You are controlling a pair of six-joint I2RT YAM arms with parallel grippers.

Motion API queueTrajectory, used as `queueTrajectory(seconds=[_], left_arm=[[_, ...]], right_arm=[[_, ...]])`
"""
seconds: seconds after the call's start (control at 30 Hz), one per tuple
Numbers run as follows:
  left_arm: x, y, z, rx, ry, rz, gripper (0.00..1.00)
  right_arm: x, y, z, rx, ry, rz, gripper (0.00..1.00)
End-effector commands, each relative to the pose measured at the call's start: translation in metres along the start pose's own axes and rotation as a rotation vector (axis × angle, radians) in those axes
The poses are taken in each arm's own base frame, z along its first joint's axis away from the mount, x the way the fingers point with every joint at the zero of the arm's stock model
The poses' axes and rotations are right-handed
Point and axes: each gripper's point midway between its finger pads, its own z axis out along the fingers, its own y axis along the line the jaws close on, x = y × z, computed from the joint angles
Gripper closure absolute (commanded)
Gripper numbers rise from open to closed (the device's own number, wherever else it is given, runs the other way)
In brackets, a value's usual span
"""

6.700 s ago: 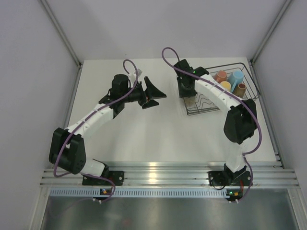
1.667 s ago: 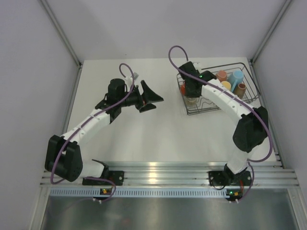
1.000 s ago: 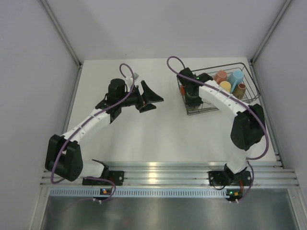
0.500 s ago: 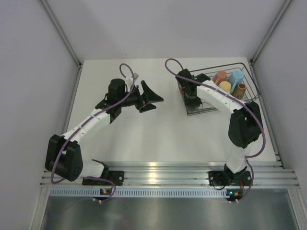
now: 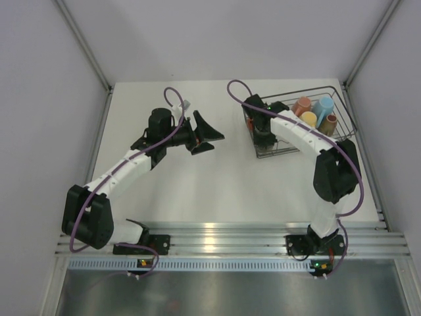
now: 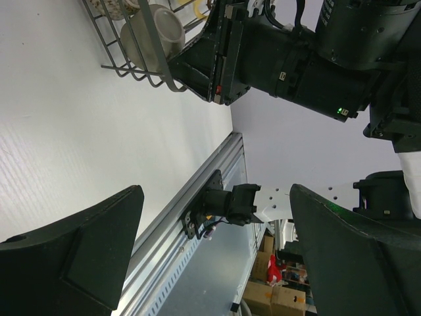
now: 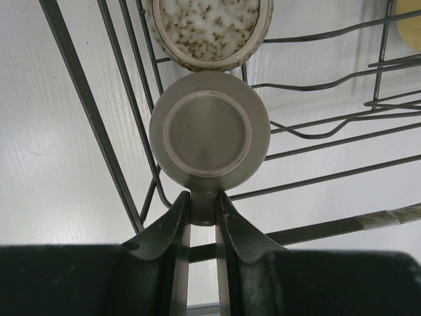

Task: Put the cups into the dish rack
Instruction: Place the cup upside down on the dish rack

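The right gripper (image 7: 202,201) has its fingers clamped on the handle of a grey cup (image 7: 209,125). The cup sits bottom-up at the rack's (image 7: 85,99) left end, touching a speckled cup (image 7: 209,23). The left gripper (image 5: 214,136) hangs over the worktop toward the back edge, fingers wide apart.

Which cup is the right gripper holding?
The plain grey cup, its handle pinched by the right gripper, base facing the wrist camera, in the rack. The speckled cup beside it is free.
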Motion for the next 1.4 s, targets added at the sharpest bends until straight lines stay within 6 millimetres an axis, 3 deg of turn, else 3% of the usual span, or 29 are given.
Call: queueTrajectory(seconds=[0.0, 0.33, 0.63, 0.83, 1.13, 1.37], left_arm=[[-0.009, -0.014, -0.002, 0.048, -0.028, 0.060, 0.02], [-0.009, -0.015, -0.002, 0.046, -0.030, 0.062, 0.02], [-0.010, -0.015, -0.002, 0.045, -0.031, 0.061, 0.02], [-0.011, -0.015, -0.002, 0.045, -0.036, 0.059, 0.02], [-0.015, -0.021, -0.001, 0.056, -0.039, 0.080, 0.02], [-0.018, -0.028, -0.003, 0.068, -0.047, 0.115, 0.02]], right_arm=[[-0.013, 0.000, 0.026, 0.002, -0.024, 0.020, 1.00], [-0.030, -0.009, 0.036, 0.015, -0.063, 0.071, 1.00], [-0.046, 0.000, 0.040, -0.021, -0.101, 0.075, 1.00], [-0.048, -0.002, 0.046, -0.012, -0.074, -0.045, 1.00], [-0.040, -0.023, 0.054, -0.024, -0.030, -0.142, 1.00], [-0.047, -0.033, 0.060, -0.055, -0.071, -0.285, 1.00]])
